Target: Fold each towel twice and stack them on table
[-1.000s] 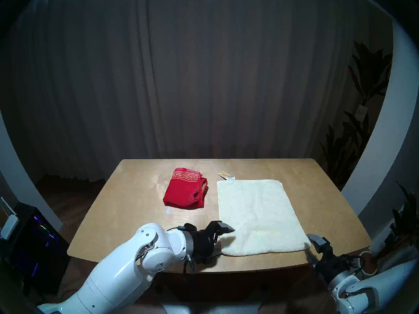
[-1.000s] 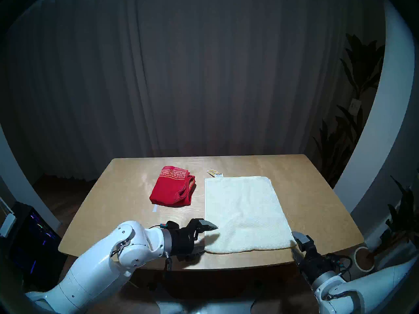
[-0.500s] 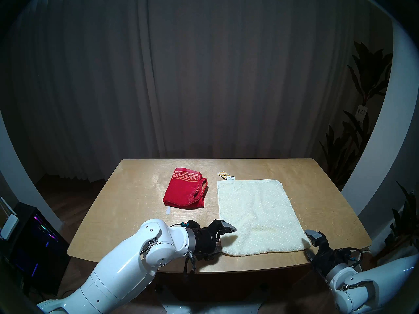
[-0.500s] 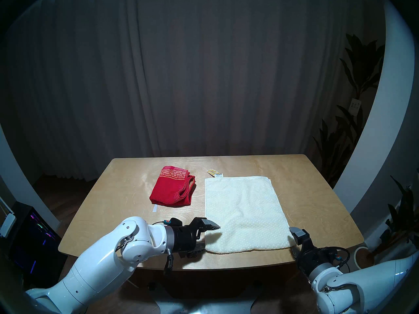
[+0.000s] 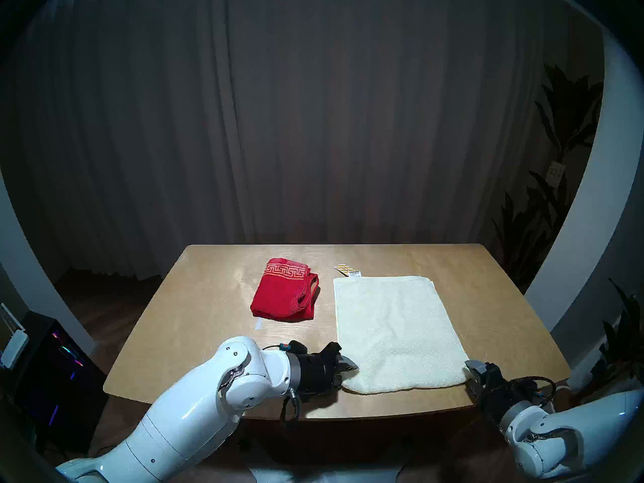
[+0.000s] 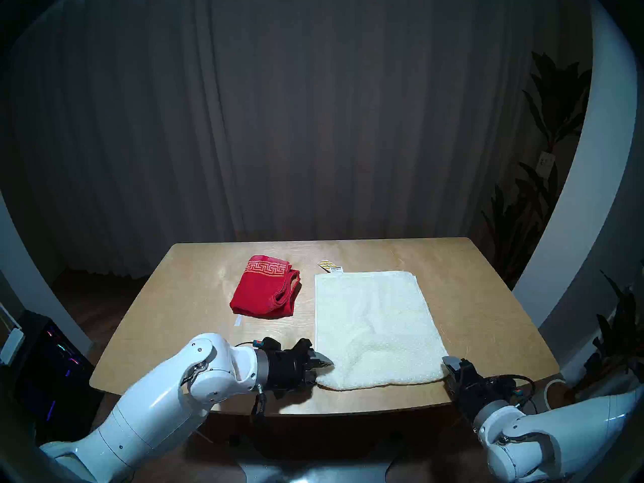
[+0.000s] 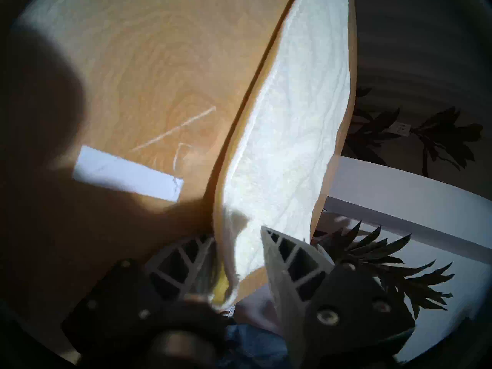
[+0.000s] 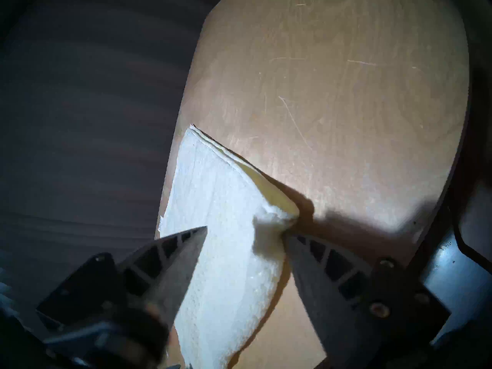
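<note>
Towels first: the cream-white towel (image 5: 395,330) lies flat on the right half of the table (image 5: 195,332), folded once into a rectangle whose long axis runs from the near edge toward the far edge, leaning a little so the near end sits further right than the far end. Its folded, rounded edge faces the robot, near the table's front edge; the loose hems lie at the far end (two layers show there in the right wrist view). Left of it, apart from it, the red towel (image 5: 285,290) sits in a thick folded bundle, its gold key border (image 5: 285,271) at the far end, its long axis also running near to far with the near end swung slightly left.

At the cream towel's near left corner the left gripper (image 5: 345,373) comes in from the left, pointing right and downward. Its fingers (image 7: 290,256) stand on either side of the corner, one above the cloth and one below against the table, with a narrow gap between them; whether they actually pinch the cloth yet I cannot tell. At the near right corner the right gripper (image 5: 474,374) points forward with its fingers (image 8: 183,243) spread wide, straddling that corner without closing on it.

A small striped paper tag (image 5: 347,269) lies just beyond the cream towel's far left corner, and a strip of white tape (image 5: 258,323) sits near the red towel's near edge.
</note>
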